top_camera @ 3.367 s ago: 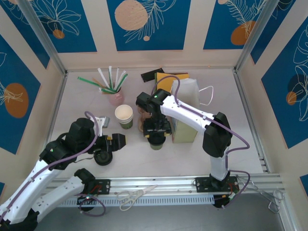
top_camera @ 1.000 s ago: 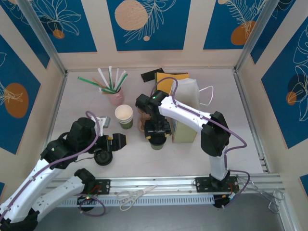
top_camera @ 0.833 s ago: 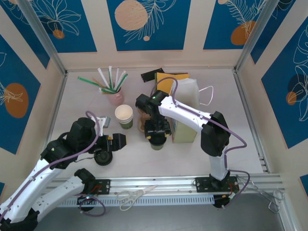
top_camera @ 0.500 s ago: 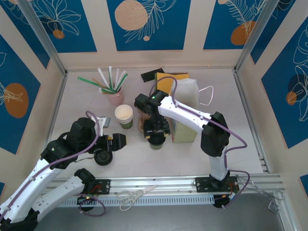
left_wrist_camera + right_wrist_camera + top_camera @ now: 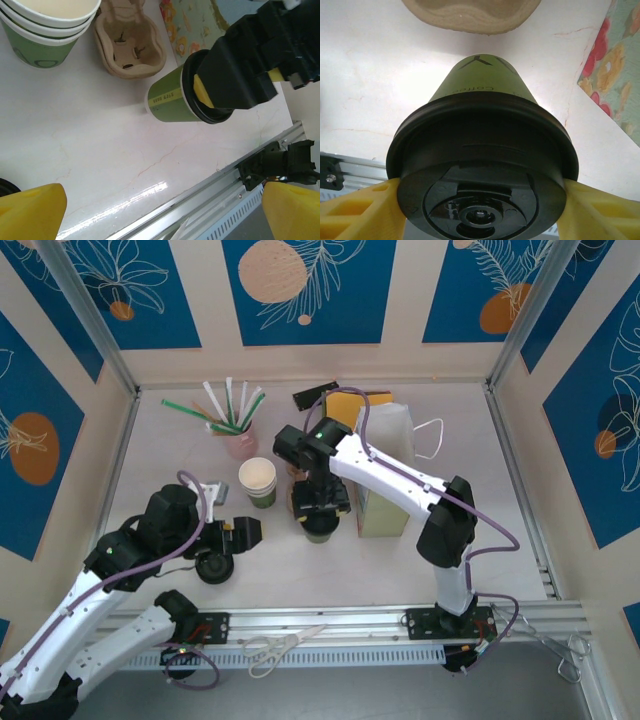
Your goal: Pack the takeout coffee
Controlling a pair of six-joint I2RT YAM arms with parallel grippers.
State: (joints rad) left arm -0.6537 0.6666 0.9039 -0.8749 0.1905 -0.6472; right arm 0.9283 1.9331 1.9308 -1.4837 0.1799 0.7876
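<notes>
Transfer step — right gripper (image 5: 480, 207) clamps the green paper takeout coffee (image 5: 167, 97) by its round black lid (image 5: 485, 150), apparently airborne; left gripper (image 5: 160, 212) gapes empty — next, seat upright in brown pulp carrier (image 5: 131, 45).

A white, faintly veined table (image 5: 490, 540) is enclosed behind and on both sides by cream walls (image 5: 200, 360) bearing blue panels (image 5: 330, 315) with white leaf drawings and orange discs. Metal posts (image 5: 88, 315) rise at its back corners. An aluminium rail (image 5: 340, 620) runs along its near edge.
</notes>
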